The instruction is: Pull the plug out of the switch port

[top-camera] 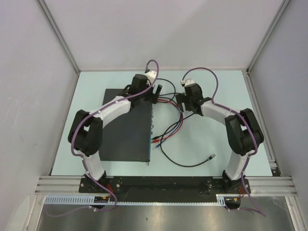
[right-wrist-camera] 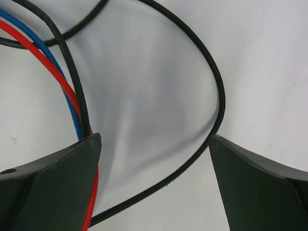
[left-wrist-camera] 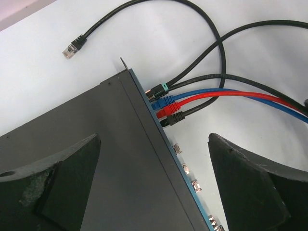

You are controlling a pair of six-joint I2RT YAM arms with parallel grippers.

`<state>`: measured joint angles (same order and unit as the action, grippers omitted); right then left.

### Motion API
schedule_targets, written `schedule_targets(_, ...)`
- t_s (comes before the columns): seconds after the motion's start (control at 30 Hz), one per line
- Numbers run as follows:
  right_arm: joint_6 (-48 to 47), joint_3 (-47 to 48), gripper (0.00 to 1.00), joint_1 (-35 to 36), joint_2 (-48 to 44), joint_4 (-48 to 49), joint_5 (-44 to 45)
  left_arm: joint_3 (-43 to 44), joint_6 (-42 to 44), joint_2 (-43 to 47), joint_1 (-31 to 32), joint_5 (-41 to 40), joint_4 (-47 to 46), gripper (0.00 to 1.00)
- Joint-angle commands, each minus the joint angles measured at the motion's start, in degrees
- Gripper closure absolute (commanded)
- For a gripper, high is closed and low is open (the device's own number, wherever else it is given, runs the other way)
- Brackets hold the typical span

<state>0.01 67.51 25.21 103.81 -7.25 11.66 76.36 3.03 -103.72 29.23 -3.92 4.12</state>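
Top external: the switch (top-camera: 127, 127) lies flat on the pale surface (top-camera: 96, 82), left of centre, its socket face (top-camera: 150, 130) turned to the right.
Left arm: it reaches over the far end of the switch, with the left fingers (top-camera: 157, 91) above its far right corner.
Left fingers, wrist view: spread wide and holding nothing. One is over the black top, the other over the surface beyond the socket face.
Plugs: four sit side by side in the end sockets, a black plug with a teal clip (left-wrist-camera: 157, 91), a blue plug (left-wrist-camera: 166, 101), a red plug (left-wrist-camera: 169, 110) and another black plug (left-wrist-camera: 174, 119).
Other sockets: those further along the face (left-wrist-camera: 178, 149) show no plug.
Loose plug (left-wrist-camera: 70, 49): clear, on a black lead, lying on the surface well apart from the switch corner.
Right fingers (right-wrist-camera: 53, 192): wide apart, gripping nothing, over the surface to the right of the switch.
Right wrist view: a black cable (right-wrist-camera: 219, 96) loops across the gap between the fingers. The red cable (right-wrist-camera: 91, 211) and blue cable (right-wrist-camera: 29, 32) run past one finger. I cannot tell whether any of them touches the fingers.
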Motion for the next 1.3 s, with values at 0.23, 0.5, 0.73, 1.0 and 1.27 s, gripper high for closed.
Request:
schedule_targets(0.23, -6.8, 4.0, 0.0, -0.2, -1.9, -2.4, 0.6, 2.6, 0.1, 8.2, -6.4, 1.9, 3.7, 0.0)
schedule_targets(0.5, -8.5, 12.0, 0.0, -6.0, -3.0, -3.2, -24.2, -1.0, -7.1, 13.1, -22.2, 6.6, 10.8, 0.01)
schedule_targets(0.73, -1.9, 24.2, 0.06, -5.4, 9.2, -6.2, -43.5, -7.1, -13.7, 11.4, -28.9, 8.8, 12.2, 0.08)
schedule_targets(1.0, -4.3, 30.8, 0.08, -3.4, 18.3, -6.0, -47.3, -7.0, -13.9, 4.8, -38.4, 12.1, 13.0, 0.05)
schedule_targets(1.27, -1.6, 40.2, 0.04, -3.7, 27.5, -4.5, -51.0, -0.2, -7.8, -6.0, -40.7, 25.2, 18.6, 0.04)
